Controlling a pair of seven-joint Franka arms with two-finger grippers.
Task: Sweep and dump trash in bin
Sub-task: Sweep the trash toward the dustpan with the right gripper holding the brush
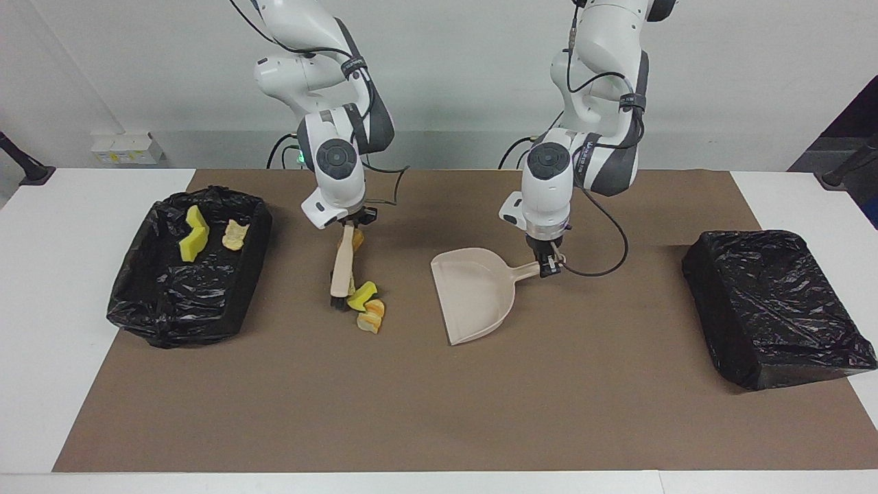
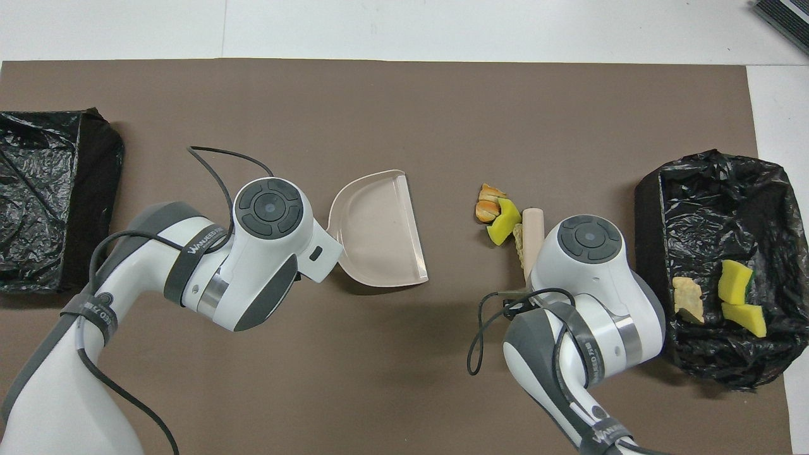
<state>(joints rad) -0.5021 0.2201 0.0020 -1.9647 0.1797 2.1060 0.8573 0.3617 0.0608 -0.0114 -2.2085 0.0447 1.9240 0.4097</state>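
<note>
The loose trash on the brown paper-covered counter (image 1: 439, 412) is a small clump: a bright yellow, green-backed sponge chunk (image 1: 361, 296) touching an orange-and-tan bread-like lump (image 1: 371, 317), with another orange lump (image 1: 359, 240) mostly hidden by the brush handle, nearer to the robots. As a judgement, these scraps are light, soft and springy, likely to tumble or roll rather than slide cleanly, so pushing them with bristles suits them better than pinching.

The clump lies between the black-bagged bin (image 1: 188, 264) at the right arm's end and the beige plastic dustpan (image 1: 477, 295), well apart from the pan's open lip. 3 more scraps, 2 yellow sponge pieces (image 1: 194, 233) and 1 tan lump (image 1: 234, 234), lie inside that bin.

The right gripper (image 1: 350, 223) is clamped on the top of the tan wooden hand brush (image 1: 341, 269), whose dark bristles touch the counter just beside the yellow chunk. The left gripper (image 1: 547, 264) is closed on the dustpan's handle end, the pan resting flat. A second black-bagged bin (image 1: 775, 305) sits at the left arm's end.
</note>
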